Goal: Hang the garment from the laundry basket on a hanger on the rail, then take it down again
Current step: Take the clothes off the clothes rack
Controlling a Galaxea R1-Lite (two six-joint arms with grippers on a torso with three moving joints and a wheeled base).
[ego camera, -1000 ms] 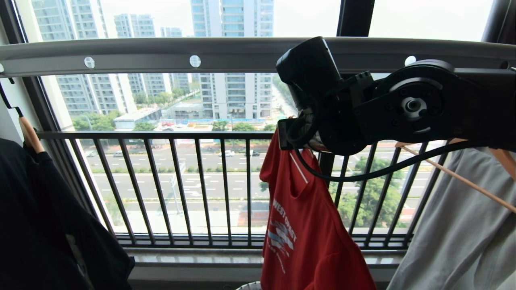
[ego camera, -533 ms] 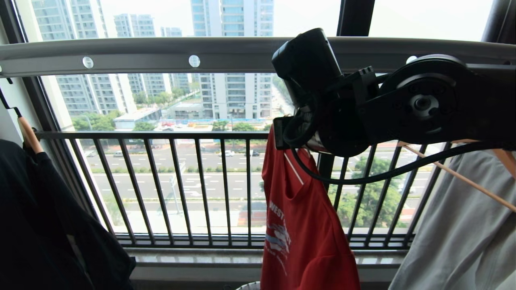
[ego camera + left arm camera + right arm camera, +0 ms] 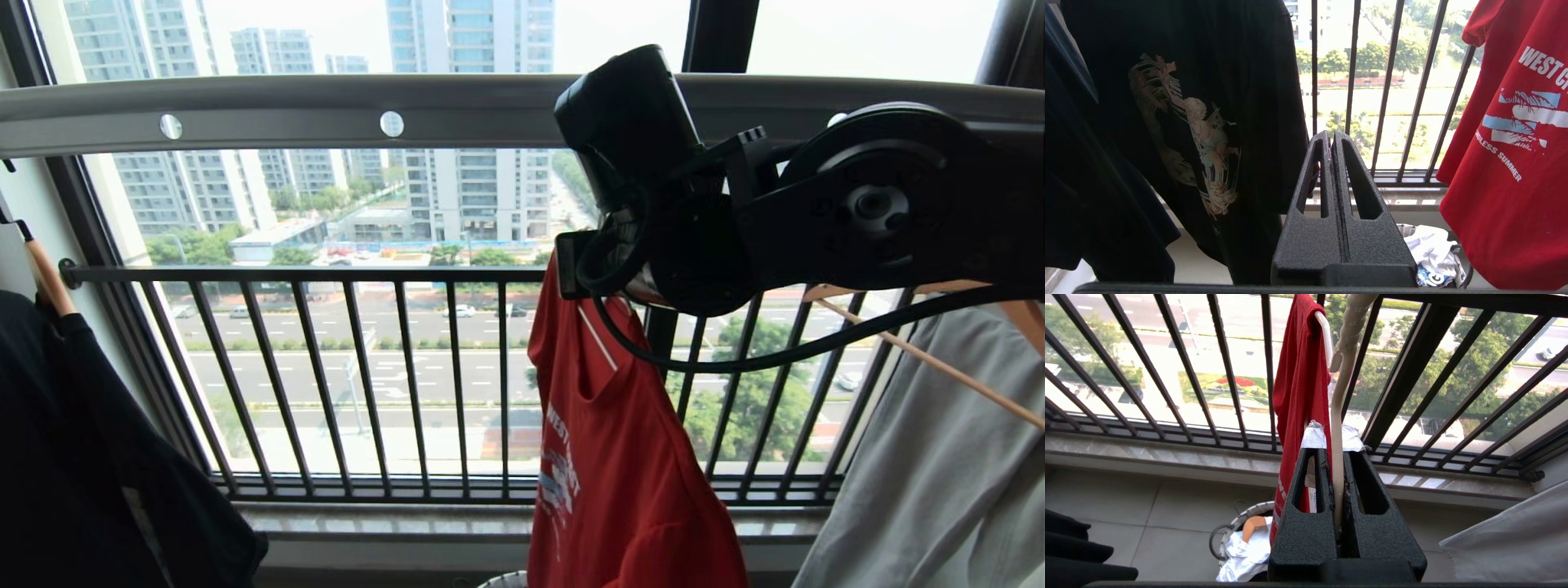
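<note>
Right pincer [image 3: 1336, 465] raised, fingers clamped; left pincer [image 3: 1332, 141] closed, empty.

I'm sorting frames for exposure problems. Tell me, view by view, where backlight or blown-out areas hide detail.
Head view: the sky is blown white, and the right arm and the black T-shirt read as near silhouettes. Left wrist view: the street beyond the bars is washed out, while the red T-shirt stays legible. Right wrist view: the street beyond the bars is washed out in places, the hanger is clear.

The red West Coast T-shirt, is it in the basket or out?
Out: red T-shirt hangs from the cream wire hanger pinched between the right gripper's fingers.
</note>
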